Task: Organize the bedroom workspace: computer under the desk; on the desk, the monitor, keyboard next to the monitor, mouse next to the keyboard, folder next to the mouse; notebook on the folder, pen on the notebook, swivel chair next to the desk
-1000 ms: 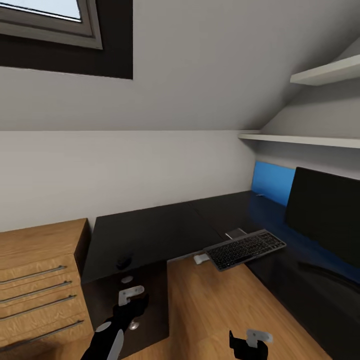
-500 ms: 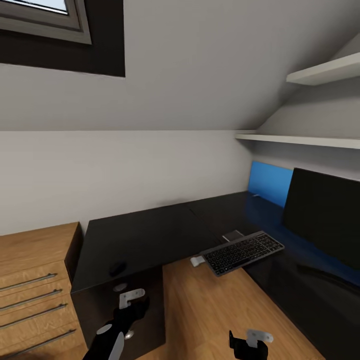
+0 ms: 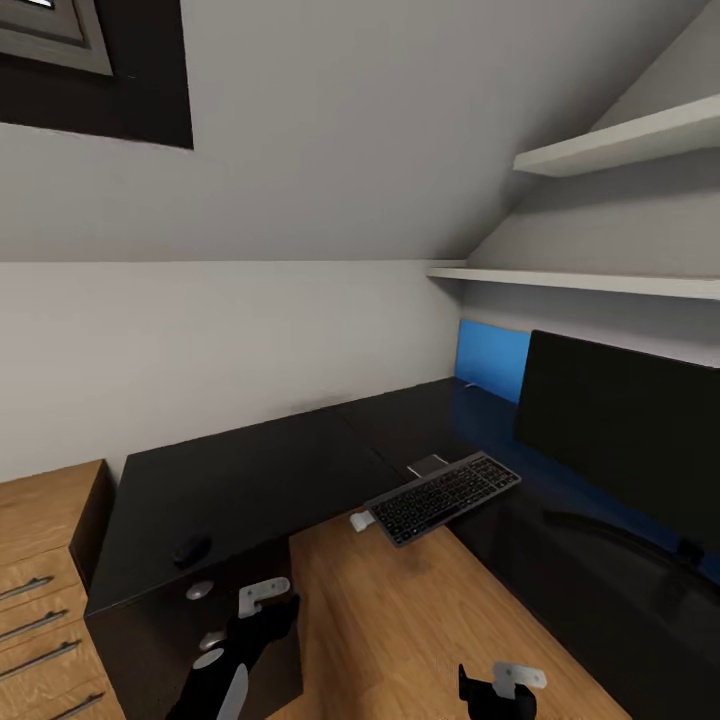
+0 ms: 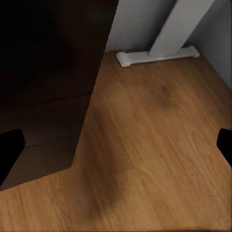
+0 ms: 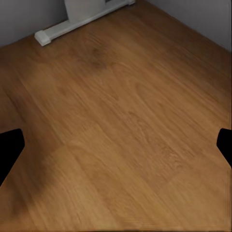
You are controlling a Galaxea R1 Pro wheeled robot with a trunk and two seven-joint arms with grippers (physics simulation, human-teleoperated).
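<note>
Black L-shaped desk [image 3: 270, 470] filling the corner, keyboard [image 3: 443, 496] overhanging its inner edge, monitor [image 3: 620, 440] standing right, mouse [image 3: 190, 550] lying near left, blue panel on the wall far behind, left gripper [image 4: 116, 145] and right gripper [image 5: 116, 145] hovering over floor [image 3: 400, 620], fingers spread, holding nothing.

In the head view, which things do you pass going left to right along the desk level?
Wooden dresser → mouse → keyboard → monitor.

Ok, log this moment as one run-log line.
stage: approaching desk | keyboard overhangs desk's inner edge | mouse on desk's left wing | monitor on desk | both jaws open, empty
</note>
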